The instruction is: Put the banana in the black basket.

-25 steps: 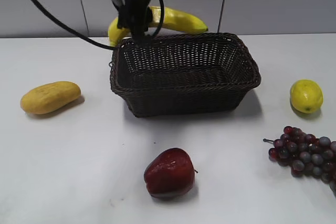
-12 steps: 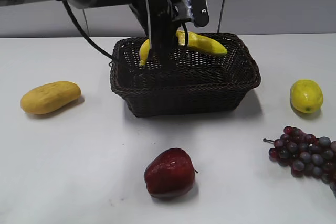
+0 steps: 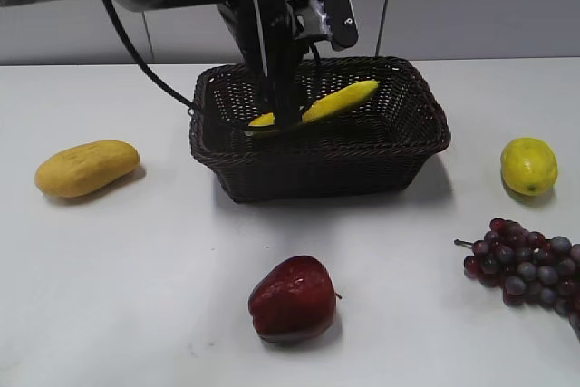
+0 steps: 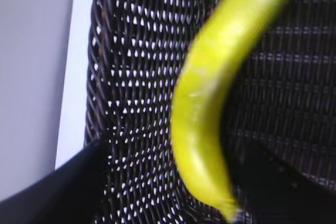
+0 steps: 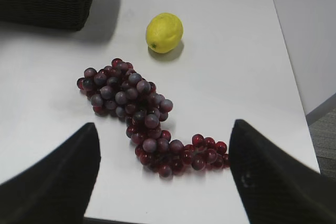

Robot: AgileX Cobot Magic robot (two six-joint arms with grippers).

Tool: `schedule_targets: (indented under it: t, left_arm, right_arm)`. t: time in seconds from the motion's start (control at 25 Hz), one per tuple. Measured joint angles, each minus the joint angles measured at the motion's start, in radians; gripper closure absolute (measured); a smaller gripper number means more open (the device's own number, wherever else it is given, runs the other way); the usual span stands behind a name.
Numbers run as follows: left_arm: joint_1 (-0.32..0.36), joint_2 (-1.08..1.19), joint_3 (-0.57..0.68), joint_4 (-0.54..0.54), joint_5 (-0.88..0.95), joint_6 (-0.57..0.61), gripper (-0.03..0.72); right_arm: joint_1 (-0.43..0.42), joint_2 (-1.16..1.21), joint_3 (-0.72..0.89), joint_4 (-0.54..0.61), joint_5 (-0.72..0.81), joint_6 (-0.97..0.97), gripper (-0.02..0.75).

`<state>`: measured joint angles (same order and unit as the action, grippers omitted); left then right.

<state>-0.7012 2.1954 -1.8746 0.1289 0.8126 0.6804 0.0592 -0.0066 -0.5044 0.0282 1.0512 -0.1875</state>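
Note:
The banana (image 3: 333, 101) lies tilted inside the black basket (image 3: 317, 165), its right end up near the back wall. My left gripper (image 3: 277, 117) reaches down into the basket at the banana's left end. In the left wrist view the banana (image 4: 210, 103) is blurred over the woven basket floor (image 4: 131, 77). It runs between the jaws of my left gripper (image 4: 173, 182), which stand wide apart and open. My right gripper (image 5: 163, 171) is open and empty above the table. It is out of the exterior view.
A yellow-orange oval fruit (image 3: 87, 168) lies left of the basket and a red apple (image 3: 293, 299) in front. A lemon (image 3: 528, 166) and a bunch of grapes (image 3: 530, 269) lie at the right. They also show under my right gripper: lemon (image 5: 164, 32), grapes (image 5: 136, 108), basket corner (image 5: 47, 3).
My left arm carried the banana from behind the basket over the rim and down inside. The banana now sits lower and tilted in the basket.

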Motion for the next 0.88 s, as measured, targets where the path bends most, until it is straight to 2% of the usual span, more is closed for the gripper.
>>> schedule_targets:
  t: [0.12,0.28,0.6,0.72,0.88]
  left_arm:
    - [0.013,-0.062,0.000,-0.095,0.047,-0.021,0.067]
    - [0.074,-0.152,-0.002,-0.137,0.122,-0.122,0.078]
    - [0.284,-0.302,-0.005,-0.137,0.364,-0.394,0.099]
    - [0.357,-0.340,0.001,-0.137,0.394,-0.489,0.101]
    - [0.429,-0.437,0.111,-0.167,0.400,-0.553,0.102]
  right_arm:
    - [0.000,0.000,0.000,0.000,0.000,0.000,0.159]
    - [0.000,0.000,0.000,0.000,0.000,0.000,0.159]
    - [0.000,0.000,0.000,0.000,0.000,0.000,0.159]
    - [0.000,0.000,0.000,0.000,0.000,0.000,0.159]
    - [0.000,0.000,0.000,0.000,0.000,0.000,0.159]
